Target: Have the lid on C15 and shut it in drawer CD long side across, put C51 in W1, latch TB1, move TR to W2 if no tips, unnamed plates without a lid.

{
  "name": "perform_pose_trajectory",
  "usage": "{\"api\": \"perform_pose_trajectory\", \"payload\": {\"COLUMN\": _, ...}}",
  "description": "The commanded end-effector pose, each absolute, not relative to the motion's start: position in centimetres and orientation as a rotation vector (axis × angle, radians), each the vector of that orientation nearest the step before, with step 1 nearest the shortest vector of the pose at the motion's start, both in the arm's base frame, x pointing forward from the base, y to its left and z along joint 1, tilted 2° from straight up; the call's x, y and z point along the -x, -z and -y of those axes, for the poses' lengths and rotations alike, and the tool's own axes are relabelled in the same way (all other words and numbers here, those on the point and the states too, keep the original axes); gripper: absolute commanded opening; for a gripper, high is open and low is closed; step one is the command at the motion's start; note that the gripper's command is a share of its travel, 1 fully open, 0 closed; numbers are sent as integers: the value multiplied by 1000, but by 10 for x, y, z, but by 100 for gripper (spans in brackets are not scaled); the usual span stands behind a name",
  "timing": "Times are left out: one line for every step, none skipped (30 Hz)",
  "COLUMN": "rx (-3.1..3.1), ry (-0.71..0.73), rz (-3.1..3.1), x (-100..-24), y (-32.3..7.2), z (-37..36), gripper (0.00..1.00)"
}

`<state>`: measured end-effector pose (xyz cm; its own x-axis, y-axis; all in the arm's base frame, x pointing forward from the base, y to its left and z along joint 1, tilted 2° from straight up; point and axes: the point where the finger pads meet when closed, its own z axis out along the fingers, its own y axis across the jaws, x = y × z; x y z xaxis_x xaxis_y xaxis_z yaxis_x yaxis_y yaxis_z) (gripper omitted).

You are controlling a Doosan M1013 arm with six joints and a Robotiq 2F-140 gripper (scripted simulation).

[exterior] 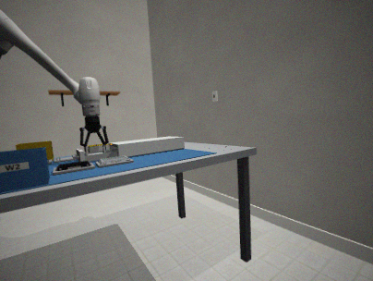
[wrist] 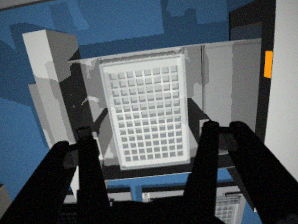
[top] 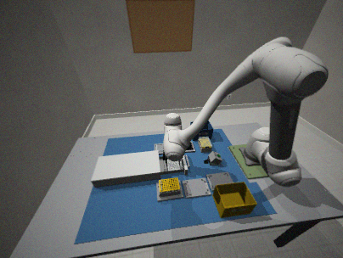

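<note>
While the arm reaches from its base at about 3 o'clock on the bench toward the middle of the blue mat (top: 127,216), the gripper (wrist: 145,150) hangs over the open drawer of the cooler (top: 125,166), its black fingers clamped on the long sides of the white assay plate (wrist: 147,112). In the wrist view the plate's grid of wells fills the centre, with the pale drawer floor (wrist: 220,75) around it and a small orange mark (wrist: 268,63) at 2 o'clock. In the exterior view the plate seems to sit low, at or just above the drawer, though the angle is too shallow to be sure.

In the top view the yellow bin (top: 234,199) stands at 5 o'clock from the gripper, the yellow tip rack (top: 170,185) at 6 o'clock, and the blue bin (exterior: 23,168) shows its W2 label in the exterior view.
</note>
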<state>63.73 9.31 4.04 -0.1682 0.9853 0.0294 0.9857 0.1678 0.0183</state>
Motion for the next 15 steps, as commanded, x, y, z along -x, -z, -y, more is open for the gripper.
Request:
{"api": "perform_pose_trajectory", "payload": {"rx": 2019, "ry": 52, "rz": 2392, "x": -637, "y": -40, "z": -93, "gripper": 0}}
{"api": "perform_pose_trajectory", "payload": {"rx": 2019, "ry": 52, "rz": 2392, "x": -637, "y": -40, "z": -93, "gripper": 0}}
{"api": "perform_pose_trajectory", "payload": {"rx": 2019, "ry": 52, "rz": 2392, "x": -637, "y": -40, "z": -93, "gripper": 0}}
{"api": "perform_pose_trajectory", "payload": {"rx": 2019, "ry": 52, "rz": 2392, "x": -637, "y": -39, "z": -93, "gripper": 0}}
{"api": "perform_pose_trajectory", "payload": {"rx": 2019, "ry": 52, "rz": 2392, "x": -637, "y": -39, "z": -93, "gripper": 0}}
{"api": "perform_pose_trajectory", "payload": {"rx": 2019, "ry": 52, "rz": 2392, "x": -637, "y": -39, "z": -93, "gripper": 0}}
{"api": "perform_pose_trajectory", "payload": {"rx": 2019, "ry": 52, "rz": 2392, "x": -637, "y": -38, "z": -93, "gripper": 0}}
{"api": "perform_pose_trajectory", "payload": {"rx": 2019, "ry": 52, "rz": 2392, "x": -637, "y": -38, "z": -93, "gripper": 0}}
{"api": "perform_pose_trajectory", "payload": {"rx": 2019, "ry": 52, "rz": 2392, "x": -637, "y": -38, "z": -93, "gripper": 0}}
{"api": "perform_pose_trajectory", "payload": {"rx": 2019, "ry": 52, "rz": 2392, "x": -637, "y": -37, "z": -93, "gripper": 0}}
{"api": "perform_pose_trajectory", "payload": {"rx": 2019, "ry": 52, "rz": 2392, "x": -637, "y": -37, "z": -93, "gripper": 0}}
{"api": "perform_pose_trajectory", "payload": {"rx": 2019, "ry": 52, "rz": 2392, "x": -637, "y": -37, "z": -93, "gripper": 0}}
{"api": "perform_pose_trajectory", "payload": {"rx": 2019, "ry": 52, "rz": 2392, "x": -637, "y": -36, "z": -93, "gripper": 0}}
{"api": "perform_pose_trajectory", "payload": {"rx": 2019, "ry": 52, "rz": 2392, "x": -637, "y": -36, "z": -93, "gripper": 0}}
{"api": "perform_pose_trajectory", "payload": {"rx": 2019, "ry": 52, "rz": 2392, "x": -638, "y": -36, "z": -93, "gripper": 0}}
